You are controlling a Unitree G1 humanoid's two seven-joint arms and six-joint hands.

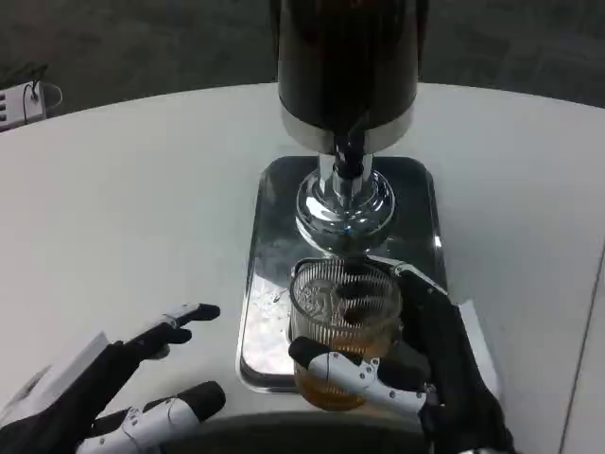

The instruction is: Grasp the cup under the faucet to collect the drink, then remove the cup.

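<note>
Low in the frame's center, the right hand [397,378] is wrapping the cup [342,326], white-and-black fingers [350,369] curling across its near wall while the dark palm is pressing against its right side. The cup is held in the air over the steel tray's front edge, just in front of the dispenser [346,66] whose faucet [348,161] is hanging above and slightly behind the rim. Amber drink is already lying in the cup's bottom, so the collecting step seems to be well along or ending; no stream is showing clearly. Next, judging by this, the hand needs to keep its grip firm and level, then draw the cup toward the frame's lower edge, clear of the faucet, without tipping the liquid. At lower left, the left hand [113,397] is hovering over the table [113,208], fingers spread and holding nothing.
</note>
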